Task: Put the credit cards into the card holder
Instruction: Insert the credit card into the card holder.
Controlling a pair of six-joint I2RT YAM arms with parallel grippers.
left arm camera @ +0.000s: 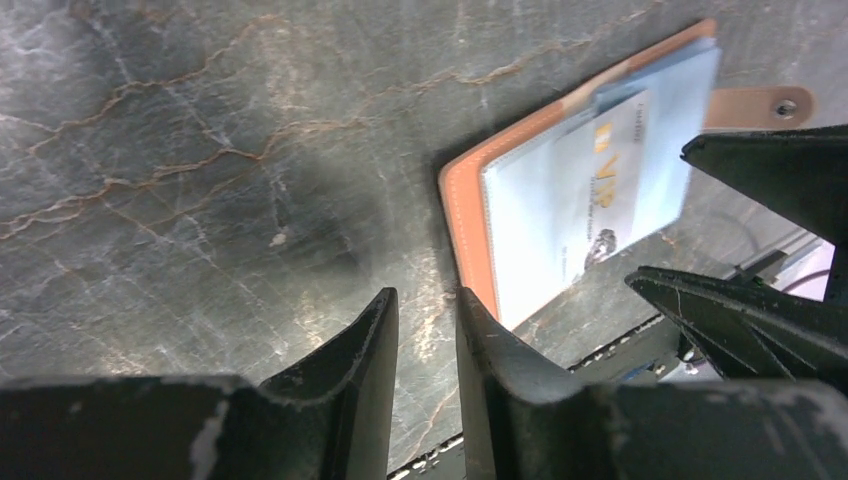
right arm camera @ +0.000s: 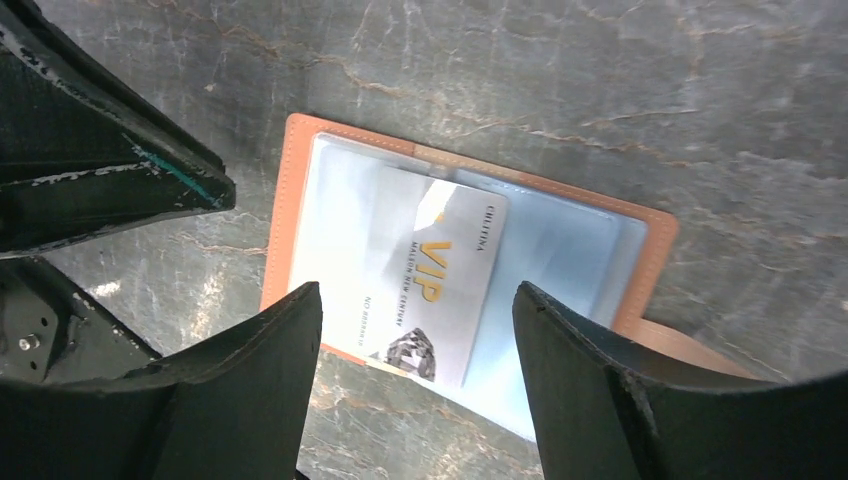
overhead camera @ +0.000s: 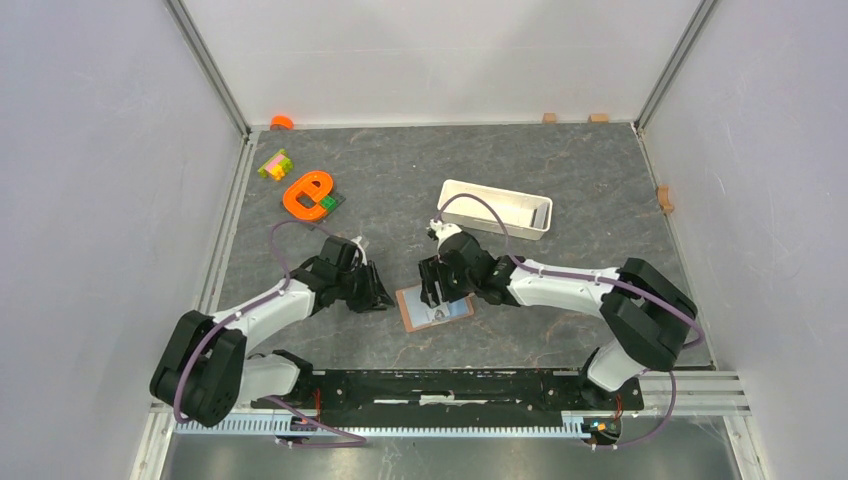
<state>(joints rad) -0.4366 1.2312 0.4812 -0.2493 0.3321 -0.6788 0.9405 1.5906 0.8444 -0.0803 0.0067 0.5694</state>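
Your wrist views show gold VIP lettering, unreadable from above, on a credit card [right arm camera: 445, 280] lying across the open card holder [right arm camera: 290, 200] on the table [right arm camera: 600, 80]. Your right gripper [right arm camera: 418, 295] hangs spread over it. Your left gripper [left arm camera: 428, 300], beside it, is barely parted and pinches nothing.

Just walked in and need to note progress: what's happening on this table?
The card holder lies open on the table, with a VIP credit card lying across its clear pockets. I can't tell whether the card is tucked into one. The right gripper hangs open straight above the card, holding nothing. The left gripper sits beside the holder's edge, jaws only slightly apart and empty.
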